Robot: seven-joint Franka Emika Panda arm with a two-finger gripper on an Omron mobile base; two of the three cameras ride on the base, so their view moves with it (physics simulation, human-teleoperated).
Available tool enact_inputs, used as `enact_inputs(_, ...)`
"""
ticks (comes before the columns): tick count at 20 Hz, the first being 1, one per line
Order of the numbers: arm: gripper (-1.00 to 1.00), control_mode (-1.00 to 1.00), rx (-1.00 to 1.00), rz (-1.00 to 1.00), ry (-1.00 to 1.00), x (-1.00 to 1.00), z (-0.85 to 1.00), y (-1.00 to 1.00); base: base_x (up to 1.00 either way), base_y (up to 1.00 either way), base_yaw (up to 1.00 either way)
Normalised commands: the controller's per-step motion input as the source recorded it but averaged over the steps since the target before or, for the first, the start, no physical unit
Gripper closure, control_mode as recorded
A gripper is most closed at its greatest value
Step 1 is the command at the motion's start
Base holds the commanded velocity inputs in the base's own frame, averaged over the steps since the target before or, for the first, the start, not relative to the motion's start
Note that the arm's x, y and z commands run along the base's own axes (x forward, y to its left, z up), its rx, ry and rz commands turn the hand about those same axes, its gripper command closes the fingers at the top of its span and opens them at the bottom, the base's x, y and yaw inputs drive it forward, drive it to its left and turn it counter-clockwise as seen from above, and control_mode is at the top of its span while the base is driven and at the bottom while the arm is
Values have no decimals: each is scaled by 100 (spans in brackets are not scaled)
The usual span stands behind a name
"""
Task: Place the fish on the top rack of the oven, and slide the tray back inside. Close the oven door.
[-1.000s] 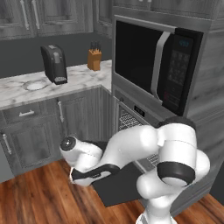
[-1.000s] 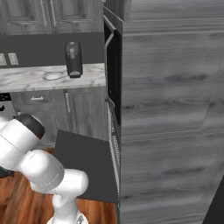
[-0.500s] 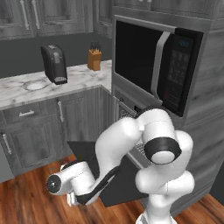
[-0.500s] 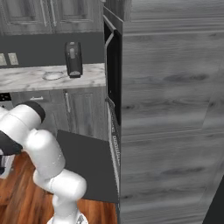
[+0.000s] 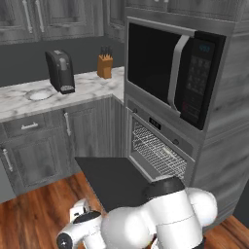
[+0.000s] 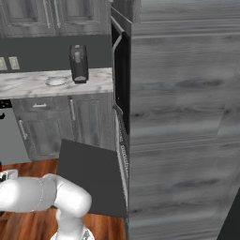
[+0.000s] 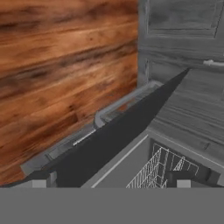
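Oven: the oven [image 5: 160, 146] sits in the grey wood column directly under the microwave [image 5: 170, 68], toward 3 o'clock in the left base view; its mouth is uncovered.
Oven door: the oven door [image 5: 114, 180] is dropped fully open, a flat black panel lying about level, reaching out from the oven toward 7 o'clock in the left base view. In the right base view the oven door [image 6: 91, 176] lies at 6 o'clock, beside the wood column.
Door handle: the silver bar [image 7: 122, 105] runs along the door's outer edge, seen from above in the hand view, with the wooden floor [image 7: 61, 65] beyond it at 10 o'clock.
Top rack: the top rack [image 5: 158, 148] is inside the oven cavity, its thin wires visible through the mouth. In the hand view a part of the rack [image 7: 151, 168] shows at 5 o'clock, past the door's inner face.
Arm: the white arm is folded low, in front of the door, at 6 o'clock in the left base view.
End effector: the end effector [image 7: 113, 183] is low, out past the door's outer edge; whether its fingers are apart or together I cannot tell.
Tabletop: the marble tabletop [image 5: 92, 82] carries a coffee machine [image 5: 61, 71] at 10 o'clock and a knife block [image 5: 104, 66] nearer 12.
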Motion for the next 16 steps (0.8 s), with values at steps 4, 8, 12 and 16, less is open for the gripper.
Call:
enact_inputs(4, -100, -100, -26, 0, 9, 0, -6, 53, 0, 0, 0)
enact_inputs(8, -100, -100, -32, 0, 8, 0, -22, 59, 0, 0, 0)
enact_inputs(12, -100, -100, -33, 0, 0, 0, -47, 47, 0, 0, 0)
enact_inputs(16, -100, -100, -20, 0, 0, 6, -26, 16, 0, 0, 0)
